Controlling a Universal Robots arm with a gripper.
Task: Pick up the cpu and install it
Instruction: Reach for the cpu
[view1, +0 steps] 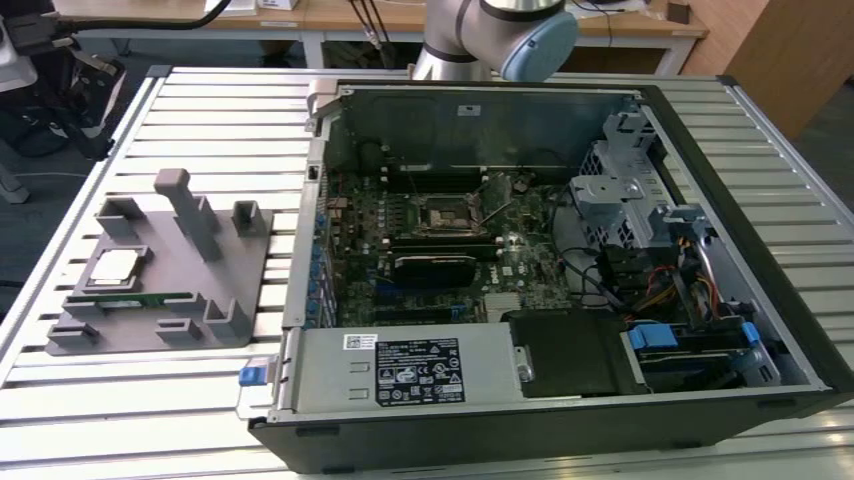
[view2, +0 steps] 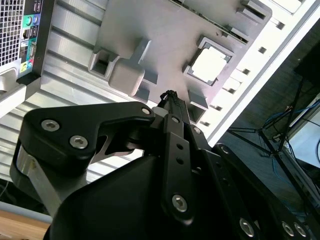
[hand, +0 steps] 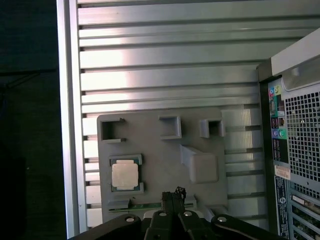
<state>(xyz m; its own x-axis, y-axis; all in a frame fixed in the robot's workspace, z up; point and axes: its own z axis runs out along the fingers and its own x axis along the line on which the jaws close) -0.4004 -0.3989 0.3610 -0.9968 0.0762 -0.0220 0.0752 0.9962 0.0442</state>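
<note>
The cpu (view1: 114, 268) lies silver side up in a recess of the grey tray (view1: 180, 300), on the exterior view's left beside the open computer case. The wrist views look down on the cpu (view2: 209, 65) (hand: 124, 175) from well above. My gripper (hand: 173, 196) hangs high over the tray (hand: 155, 150), a little to one side of the chip. Its fingertips (view2: 169, 98) are pressed together with nothing between them. Inside the case, the motherboard's square socket (view1: 443, 212) sits near the middle.
A thin green memory stick (view1: 127, 297) lies on the tray just in front of the cpu. Upright grey blocks (view1: 187, 205) rise from the tray. The case (view1: 534, 260) holds cables, a drive cage and a power supply. Slatted metal tabletop (view1: 214, 110) surrounds everything.
</note>
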